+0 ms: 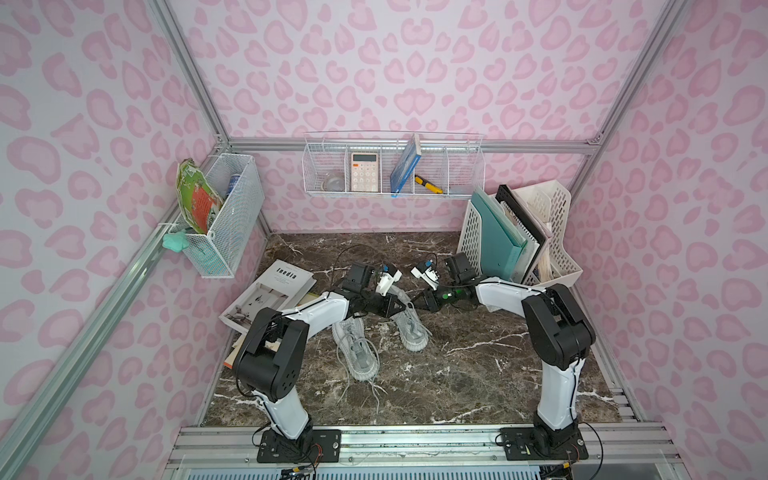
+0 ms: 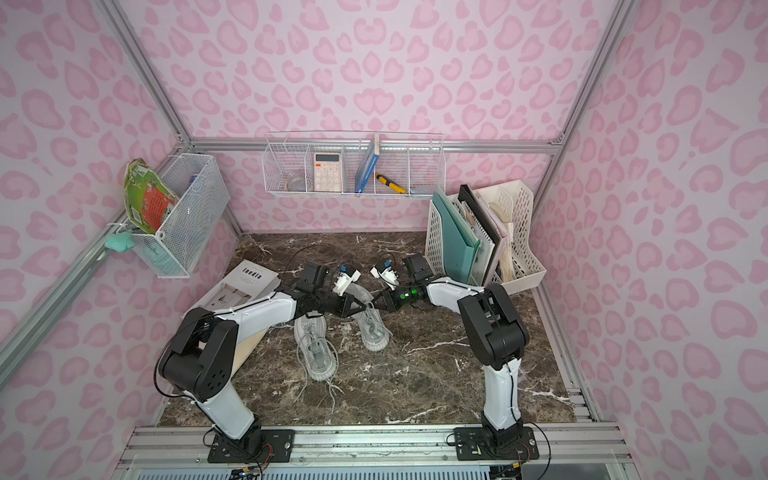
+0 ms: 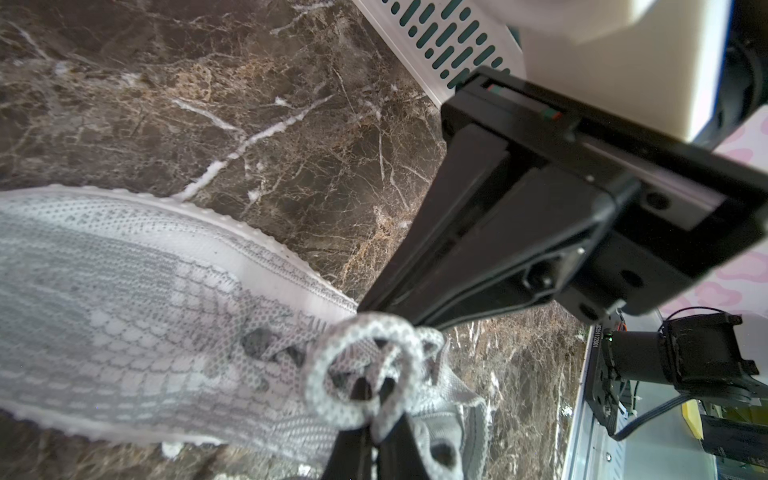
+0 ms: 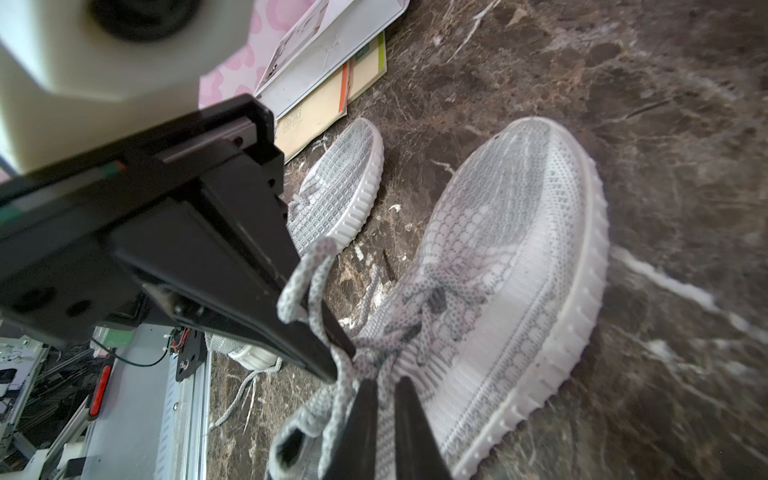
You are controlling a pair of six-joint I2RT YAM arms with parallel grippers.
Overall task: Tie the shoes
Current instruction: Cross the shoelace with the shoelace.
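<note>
**Shoes.** Both rest soles down on the table (image 1: 478, 374), side by side between the 2 arms. The near shoe (image 1: 356, 353) lies partly under the left forearm. Its trailing laces (image 1: 376, 395) lie slack on the table toward the front rail. The far shoe (image 1: 413, 332) sits just to its right and further back.

**Left gripper** (image 1: 402, 308). It is positioned over the far shoe's lacing with its jaws closed tight on the lace (image 3: 318, 374). In the left wrist view the lace forms a small loop at the tips.

**Right gripper** (image 1: 420, 302). It meets the left gripper almost tip to tip over the same spot. In the right wrist view its fingers (image 4: 361, 419) stand narrowly parted with a strand of the lace running between them. I cannot tell whether they clamp it. In that view a loop of the lace also drapes over the left gripper's tip.

**Surroundings.** Books (image 1: 274, 282) lie at the table's left edge, near the near shoe. A file rack (image 1: 469, 237) stands at the back right.
</note>
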